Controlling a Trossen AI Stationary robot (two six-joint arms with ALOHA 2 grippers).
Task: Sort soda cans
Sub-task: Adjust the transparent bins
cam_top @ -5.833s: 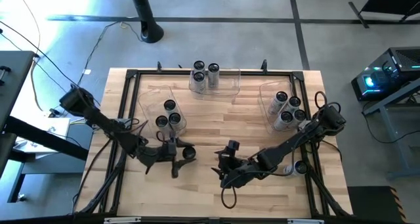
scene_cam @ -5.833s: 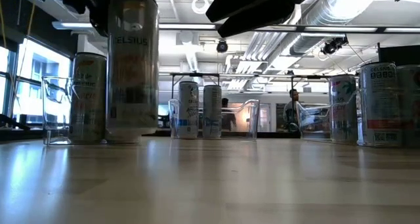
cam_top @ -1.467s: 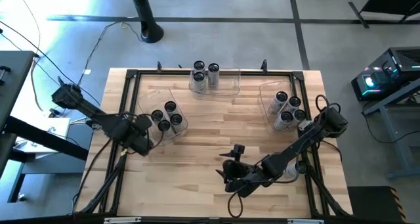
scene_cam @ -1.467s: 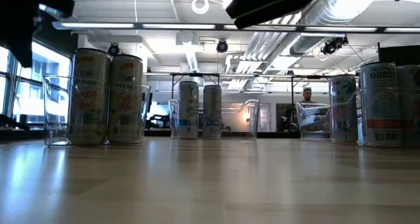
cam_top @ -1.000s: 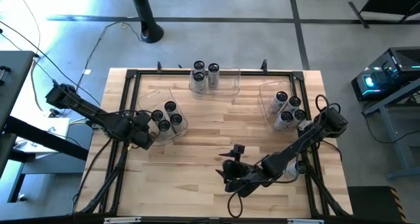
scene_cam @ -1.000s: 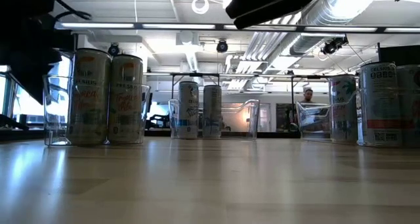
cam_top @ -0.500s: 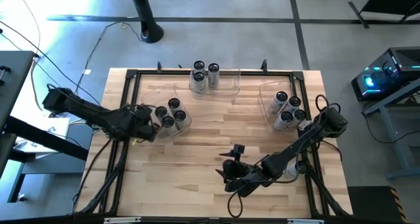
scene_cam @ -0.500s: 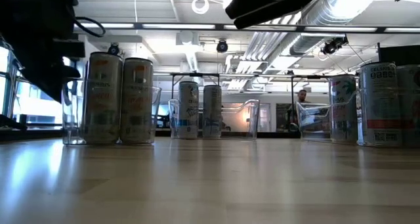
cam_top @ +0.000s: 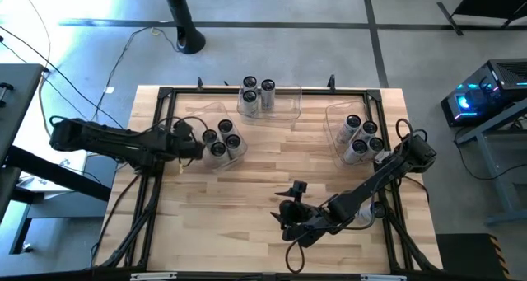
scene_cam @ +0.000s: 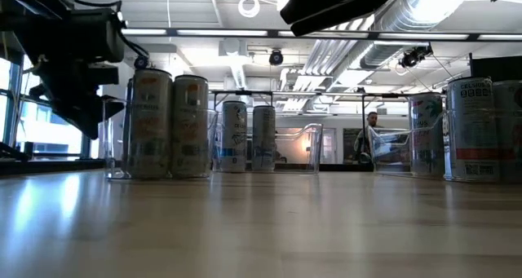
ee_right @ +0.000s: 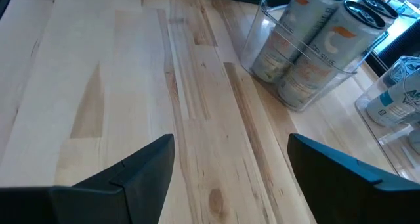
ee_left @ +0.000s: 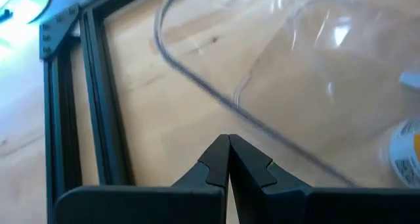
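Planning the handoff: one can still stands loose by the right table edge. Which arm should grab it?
Right. Its open pincer is empty and that arm lies beside the loose can. The left pincer is shut against the left bin.

bins: three clear [cam_top: 192,123] [cam_top: 280,106] [cam_top: 336,120] | table: wooden [cam_top: 255,190], black frame | floor: grey concrete [cam_top: 288,34]

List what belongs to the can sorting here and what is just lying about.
Part of the job:
- soda cans
- three clear bins: left bin, back bin, right bin
- left gripper, shut, against the left bin
- right gripper, open, waiting

Just lying about:
- black frame
- cables on the floor
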